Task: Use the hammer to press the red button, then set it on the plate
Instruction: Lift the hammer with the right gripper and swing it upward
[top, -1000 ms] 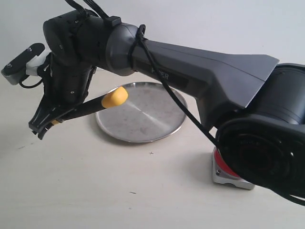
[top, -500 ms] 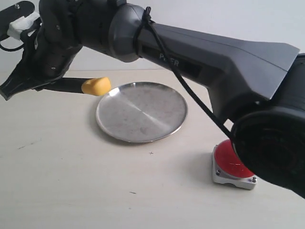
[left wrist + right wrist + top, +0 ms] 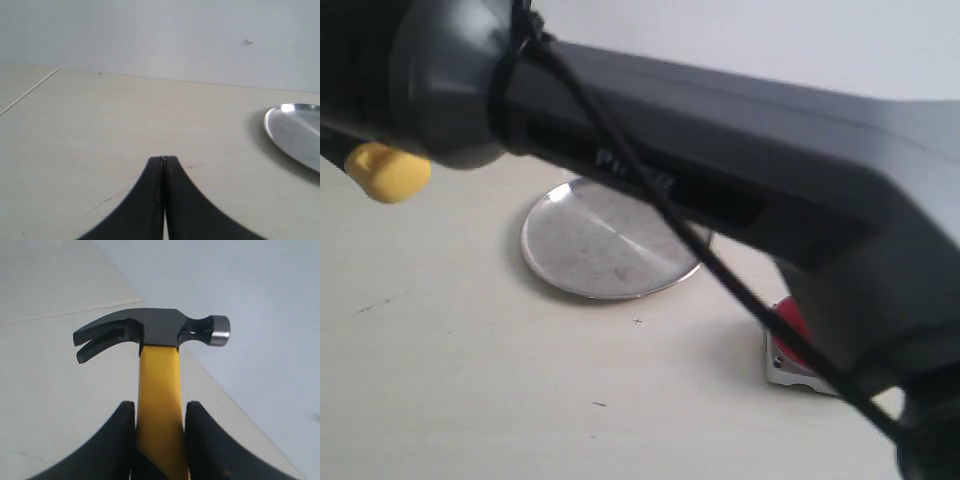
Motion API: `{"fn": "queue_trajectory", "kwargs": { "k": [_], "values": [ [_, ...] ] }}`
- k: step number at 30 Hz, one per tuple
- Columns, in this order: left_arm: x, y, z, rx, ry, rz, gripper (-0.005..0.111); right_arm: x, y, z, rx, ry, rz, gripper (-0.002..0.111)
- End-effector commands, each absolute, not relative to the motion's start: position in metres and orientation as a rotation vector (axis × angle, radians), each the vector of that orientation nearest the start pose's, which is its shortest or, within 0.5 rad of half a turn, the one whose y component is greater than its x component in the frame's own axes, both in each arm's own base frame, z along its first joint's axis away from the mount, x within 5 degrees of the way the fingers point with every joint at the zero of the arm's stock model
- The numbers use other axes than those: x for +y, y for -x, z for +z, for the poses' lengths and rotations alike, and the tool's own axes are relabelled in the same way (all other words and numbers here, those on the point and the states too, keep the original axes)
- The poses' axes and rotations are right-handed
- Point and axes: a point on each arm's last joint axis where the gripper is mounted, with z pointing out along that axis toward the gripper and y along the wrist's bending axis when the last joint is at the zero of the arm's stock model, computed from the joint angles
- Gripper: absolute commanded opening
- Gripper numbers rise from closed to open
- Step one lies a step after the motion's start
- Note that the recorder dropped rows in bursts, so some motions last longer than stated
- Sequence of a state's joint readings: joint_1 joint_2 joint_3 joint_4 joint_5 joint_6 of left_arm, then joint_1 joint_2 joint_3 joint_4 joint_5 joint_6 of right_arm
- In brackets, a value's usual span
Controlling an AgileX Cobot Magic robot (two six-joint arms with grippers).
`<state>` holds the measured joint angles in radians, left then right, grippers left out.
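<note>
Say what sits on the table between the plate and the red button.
Exterior view: bare tabletop between the plate and the red button; the arm overhead hides part.

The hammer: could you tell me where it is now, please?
The hammer is clamped in the right gripper; in the exterior view its yellow end shows at upper left, left of the plate.

I'm working at what's looking like a robotics lab bench, not a home or a shop. A pale tabletop (image 3: 470, 380) is running back to a plain white wall (image 3: 150, 35). My arm (image 3: 770, 150) is carrying a black cable (image 3: 745, 288) strapped along it. Test props are sitting out: steel plate (image 3: 600, 250), red button (image 3: 790, 325) on a screwed metal base (image 3: 790, 372).
</note>
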<state>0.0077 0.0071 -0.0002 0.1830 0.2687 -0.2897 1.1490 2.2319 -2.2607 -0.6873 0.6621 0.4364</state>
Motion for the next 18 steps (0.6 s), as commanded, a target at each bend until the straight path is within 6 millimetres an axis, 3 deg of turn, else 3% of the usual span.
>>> {"fn": "queue_trajectory", "kwargs": {
  "k": [1, 6, 10, 18],
  "values": [
    [0.005, -0.055, 0.189, 1.74, 0.147, -0.039, 0.0, 0.45, -0.24, 0.39, 1.613, 0.855, 0.345, 0.0],
    [0.005, -0.055, 0.189, 1.74, 0.147, -0.039, 0.0, 0.442, -0.235, 0.403, 1.612, 0.8, 0.33, 0.0],
    [0.005, -0.055, 0.189, 1.74, 0.147, -0.039, 0.0, 0.445, -0.219, 0.409, 1.573, 0.764, 0.257, 0.0],
    [0.005, -0.055, 0.189, 1.74, 0.147, -0.039, 0.0, 0.44, -0.194, 0.423, 1.442, 0.454, 0.136, 0.0]
  ]
}}
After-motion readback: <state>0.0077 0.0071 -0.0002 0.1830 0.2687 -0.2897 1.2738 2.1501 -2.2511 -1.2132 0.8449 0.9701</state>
